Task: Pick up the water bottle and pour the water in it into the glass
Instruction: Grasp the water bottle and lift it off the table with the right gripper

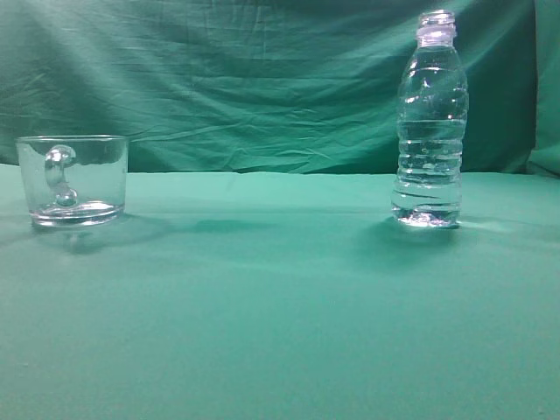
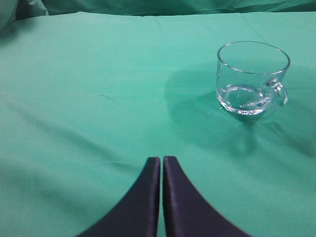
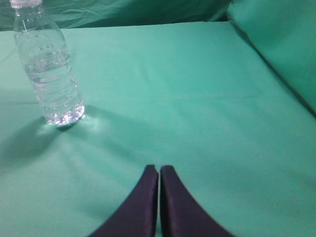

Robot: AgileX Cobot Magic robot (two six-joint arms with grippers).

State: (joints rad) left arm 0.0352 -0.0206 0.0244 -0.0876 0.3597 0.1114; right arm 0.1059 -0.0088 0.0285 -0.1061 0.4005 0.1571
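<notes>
My small clear ribbed plastic water bottle (image 1: 429, 122) stands well to the right of the short clear glass mug (image 1: 74, 179), nearly full, so I think it is heavy, squishy and slippery. I would grab its ridged middle. Both my left gripper (image 2: 161, 160) and right gripper (image 3: 158, 169) are pinched closed, holding nothing.

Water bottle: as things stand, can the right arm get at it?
Probably yes. The water bottle stands upright and alone on the green cloth, ahead and left of the right gripper, with nothing between them. The fingers are closed and would need to open first.
</notes>
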